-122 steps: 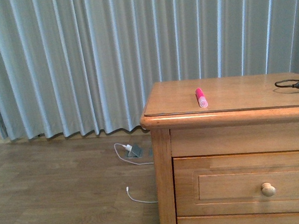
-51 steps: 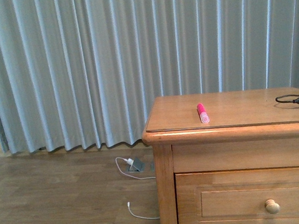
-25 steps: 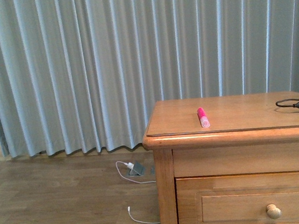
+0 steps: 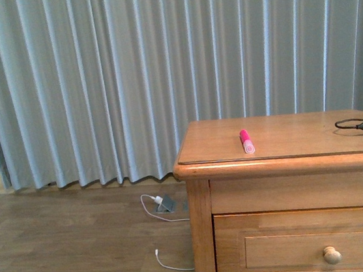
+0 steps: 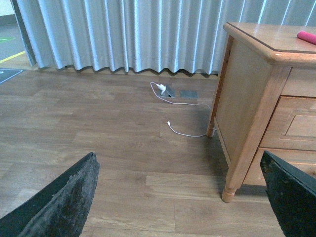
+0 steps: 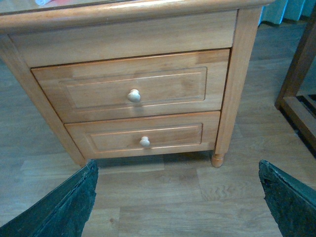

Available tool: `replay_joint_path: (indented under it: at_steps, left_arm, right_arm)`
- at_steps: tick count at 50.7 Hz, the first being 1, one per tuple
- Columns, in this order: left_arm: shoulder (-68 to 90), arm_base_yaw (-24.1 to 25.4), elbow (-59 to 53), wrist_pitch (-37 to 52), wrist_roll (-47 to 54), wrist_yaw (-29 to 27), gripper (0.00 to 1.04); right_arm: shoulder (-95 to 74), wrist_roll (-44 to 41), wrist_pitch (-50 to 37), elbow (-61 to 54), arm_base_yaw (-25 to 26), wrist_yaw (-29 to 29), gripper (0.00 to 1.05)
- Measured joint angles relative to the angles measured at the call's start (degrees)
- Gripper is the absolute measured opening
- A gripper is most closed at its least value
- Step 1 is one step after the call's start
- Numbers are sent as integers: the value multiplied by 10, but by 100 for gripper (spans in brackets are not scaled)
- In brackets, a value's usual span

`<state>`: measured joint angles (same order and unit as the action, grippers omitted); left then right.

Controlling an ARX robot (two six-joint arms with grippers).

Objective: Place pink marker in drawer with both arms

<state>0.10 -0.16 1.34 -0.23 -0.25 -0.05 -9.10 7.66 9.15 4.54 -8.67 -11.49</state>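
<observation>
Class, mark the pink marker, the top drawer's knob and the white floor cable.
pink marker (image 4: pixel 246 140): front view, mid-barrel.
knob (image 6: pixel 134 95): right wrist view, round face.
cable (image 5: pixel 161 88): left wrist view, plug end.

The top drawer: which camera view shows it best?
The right wrist view: the top drawer appears whole, shut, with its knob. The front view cuts off its lower and right parts; the left wrist view shows only a slice of its front at the edge.

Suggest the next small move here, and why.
Probably ease the right hand toward the knob of the drawer: the drawer is shut, the hand is open and clear of it, and the pink marker lies on the dresser.
</observation>
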Motion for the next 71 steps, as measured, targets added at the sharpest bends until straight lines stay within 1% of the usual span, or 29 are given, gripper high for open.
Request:
replay_joint_path:
  at_steps: [3, 7, 17, 28, 34, 40, 57, 62, 71]
  left_arm:
    - [0, 0, 0, 0, 0, 0, 99]
    - [0, 0, 0, 0, 0, 0, 99]
    - [0, 0, 0, 0, 0, 0, 99]
    - [0, 0, 0, 0, 0, 0, 99]
    - [0, 0, 0, 0, 0, 0, 99]
    - [0, 0, 0, 0, 0, 0, 99]
    - [0, 0, 0, 0, 0, 0, 99]
    - [0, 0, 0, 0, 0, 0, 99]
    - [0, 0, 0, 0, 0, 0, 99]
  right_arm:
    - [-35, -4, -23, 6, -32, -12, 96]
    - [-91, -9, -63, 15, -61, -18, 96]
    - [-248, -16, -167, 40, -95, -26, 96]
    - [-447, -16, -290, 90, -93, -22, 96]
    - [-543, -19, -338, 125, -91, -19, 96]
    - [-626, -21, -369, 165, -87, -20, 96]
    - [-836, -7, -441, 279, -88, -52, 96]
    - [-889, 0, -452, 313, -88, -52, 96]
    - [-967, 7, -478, 367, -84, -28, 96]
